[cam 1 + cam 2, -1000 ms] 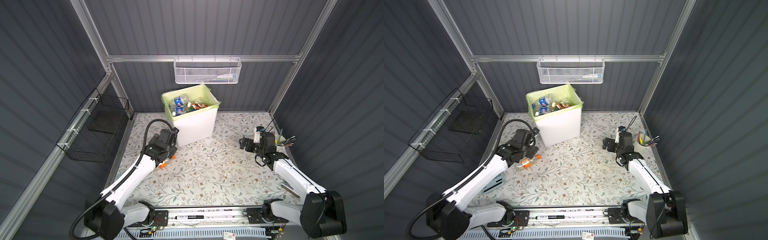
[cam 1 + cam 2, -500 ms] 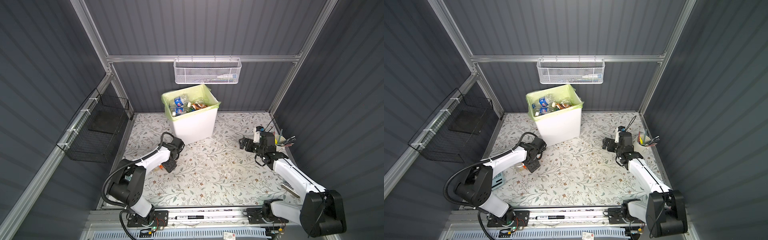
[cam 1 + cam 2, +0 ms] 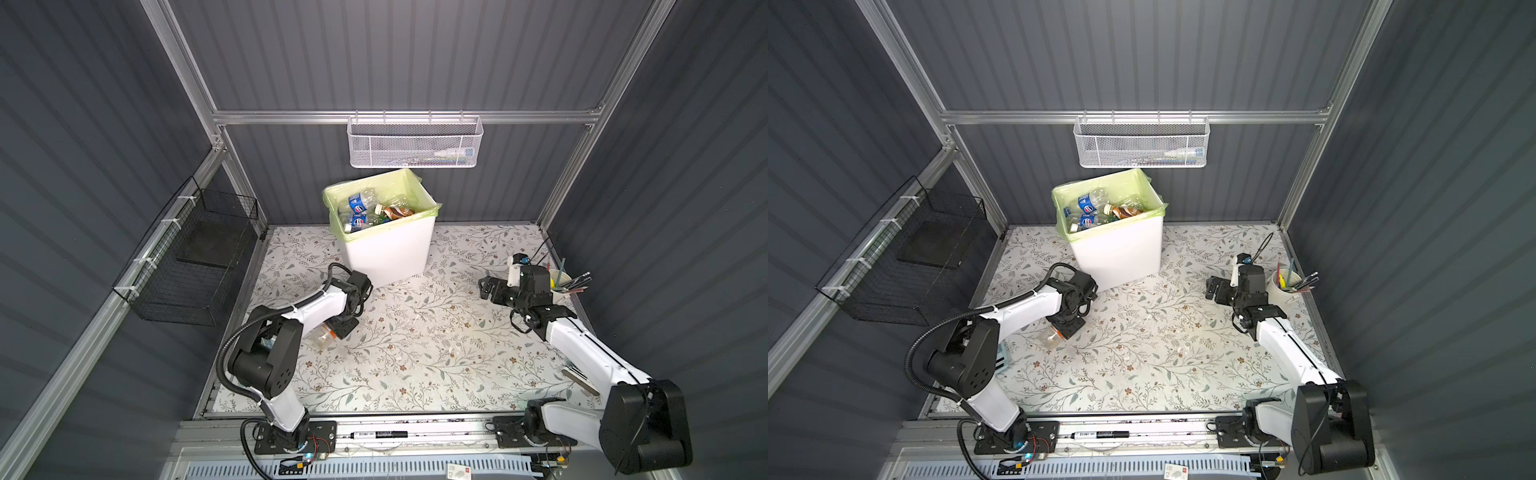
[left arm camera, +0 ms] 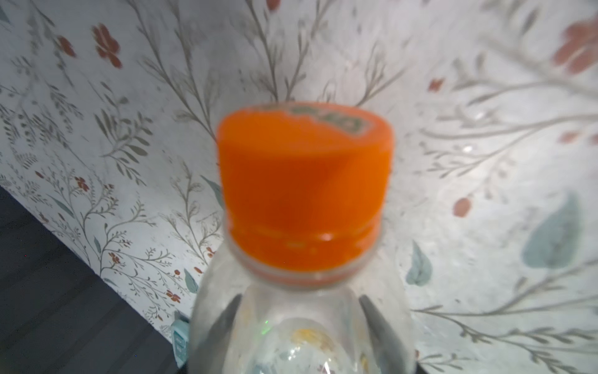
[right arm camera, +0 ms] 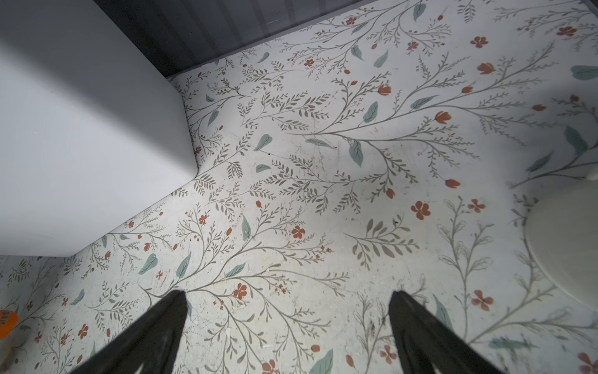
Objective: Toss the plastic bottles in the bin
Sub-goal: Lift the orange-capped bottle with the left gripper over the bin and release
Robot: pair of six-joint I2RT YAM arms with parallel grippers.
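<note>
A clear plastic bottle (image 3: 321,336) (image 3: 1050,336) with an orange cap (image 4: 304,181) lies on the floral table, left of centre. My left gripper (image 3: 341,328) (image 3: 1069,328) (image 4: 300,298) is down on it, shut on its shoulder just below the cap; both fingers show through the clear plastic. The white bin (image 3: 386,257) (image 3: 1117,257) (image 5: 81,145) with its yellow-green liner stands at the back and holds several bottles (image 3: 361,212). My right gripper (image 3: 484,288) (image 3: 1210,288) (image 5: 288,293) hovers open and empty over the table's right side.
A white mesh basket (image 3: 413,145) hangs on the back wall above the bin. A black wire basket (image 3: 195,257) hangs on the left wall. A cup of pens (image 3: 559,284) (image 5: 566,252) stands at the right edge. A small teal object (image 3: 1003,357) lies by the left arm.
My left arm has dropped from beside the bin down to the table, and its jaws have closed round the orange-capped bottle. The right arm has not moved.
</note>
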